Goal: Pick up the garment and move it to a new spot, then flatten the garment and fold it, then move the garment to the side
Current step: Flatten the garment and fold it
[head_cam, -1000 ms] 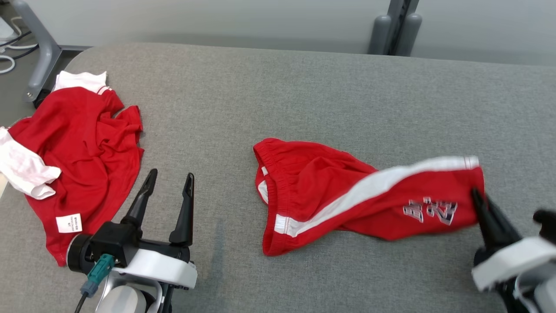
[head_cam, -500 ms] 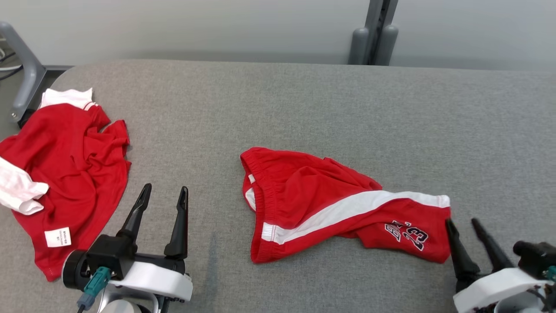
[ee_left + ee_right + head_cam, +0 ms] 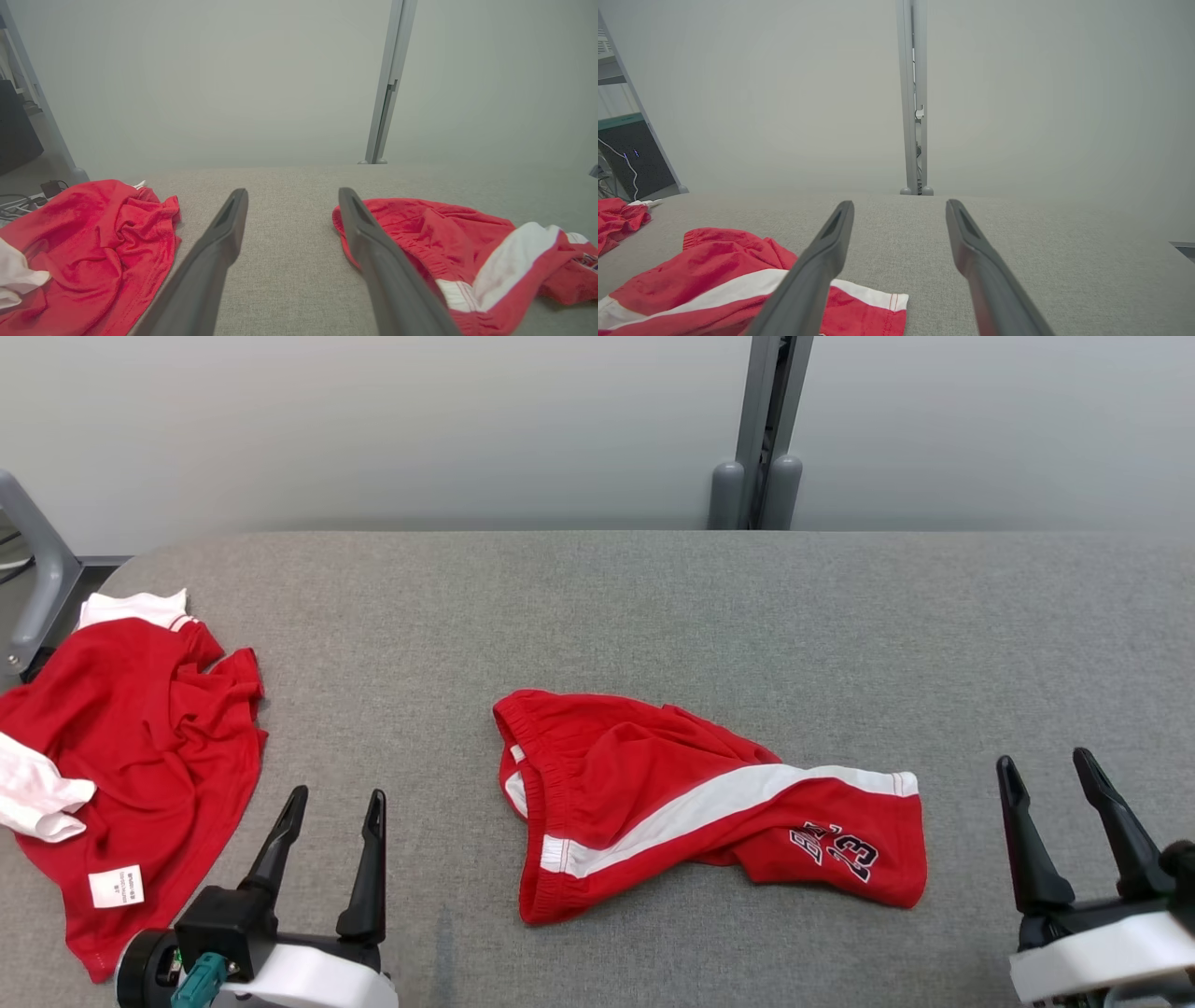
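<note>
The garment, a pair of red shorts (image 3: 653, 784) with a white side stripe and a dark number print, lies crumpled but spread on the grey table, waistband to the left. My right gripper (image 3: 1043, 761) stands open to the right of the leg hem, apart from the cloth. My left gripper (image 3: 336, 795) stands open left of the waistband, touching nothing. In the left wrist view the shorts (image 3: 420, 228) lie just right of that gripper (image 3: 292, 192). In the right wrist view the shorts (image 3: 714, 270) lie at lower left of the open right gripper (image 3: 899, 203).
A rumpled red shirt (image 3: 140, 737) with white trim and a label lies at the table's left end, also in the left wrist view (image 3: 93, 242). The grey padded table (image 3: 597, 607) runs wide behind the shorts. A grey post (image 3: 761, 429) stands behind the far edge.
My right gripper has opened, let go of the shorts' leg hem and drawn back to the right. The shorts have settled flat on the table. The head camera has tilted up.
</note>
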{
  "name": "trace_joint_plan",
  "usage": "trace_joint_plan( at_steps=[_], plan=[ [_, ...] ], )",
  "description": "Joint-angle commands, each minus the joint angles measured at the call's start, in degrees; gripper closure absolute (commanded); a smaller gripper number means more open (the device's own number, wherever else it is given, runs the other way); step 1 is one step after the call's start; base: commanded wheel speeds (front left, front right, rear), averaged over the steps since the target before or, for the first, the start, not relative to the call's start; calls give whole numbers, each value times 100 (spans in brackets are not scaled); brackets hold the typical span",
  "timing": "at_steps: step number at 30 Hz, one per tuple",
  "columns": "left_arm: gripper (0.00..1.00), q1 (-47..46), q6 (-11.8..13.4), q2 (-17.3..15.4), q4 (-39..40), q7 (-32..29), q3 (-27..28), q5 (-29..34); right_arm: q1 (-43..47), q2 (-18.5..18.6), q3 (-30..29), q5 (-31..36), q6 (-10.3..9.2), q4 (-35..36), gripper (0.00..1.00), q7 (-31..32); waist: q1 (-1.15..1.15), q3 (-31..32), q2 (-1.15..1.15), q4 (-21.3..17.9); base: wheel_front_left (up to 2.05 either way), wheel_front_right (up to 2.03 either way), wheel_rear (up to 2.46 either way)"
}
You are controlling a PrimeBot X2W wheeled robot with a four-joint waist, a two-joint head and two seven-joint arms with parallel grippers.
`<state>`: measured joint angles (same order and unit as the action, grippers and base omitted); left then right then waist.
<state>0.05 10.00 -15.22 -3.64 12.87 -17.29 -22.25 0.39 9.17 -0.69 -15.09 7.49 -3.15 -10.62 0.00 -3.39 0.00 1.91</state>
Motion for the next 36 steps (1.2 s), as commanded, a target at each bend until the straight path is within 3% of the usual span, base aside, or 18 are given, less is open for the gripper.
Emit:
trace_joint_plan(
  at_steps=[1,10,23,30,36],
  plan=[
    [0,92,31,-27,43,-19,2,-8,200,-40,-72,66,2,193,0,94,0,50,0,-7,0,0,0],
    [0,313,124,-94,129,-122,-13,-56,678,-297,-246,195,2,720,0,370,0,143,0,-41,0,0,0],
    [0,205,138,-138,206,-191,-89,-40,701,-426,-295,109,2,789,0,464,0,89,0,-11,0,0,0],
    [0,-319,-92,-66,257,-595,-464,66,599,-437,-280,80,2,807,0,512,0,-127,0,30,0,0,0],
    [0,-771,-476,130,-37,-1615,-1016,-146,475,-398,-157,5,2,727,0,525,0,-333,0,-28,0,0,0]
  ],
)
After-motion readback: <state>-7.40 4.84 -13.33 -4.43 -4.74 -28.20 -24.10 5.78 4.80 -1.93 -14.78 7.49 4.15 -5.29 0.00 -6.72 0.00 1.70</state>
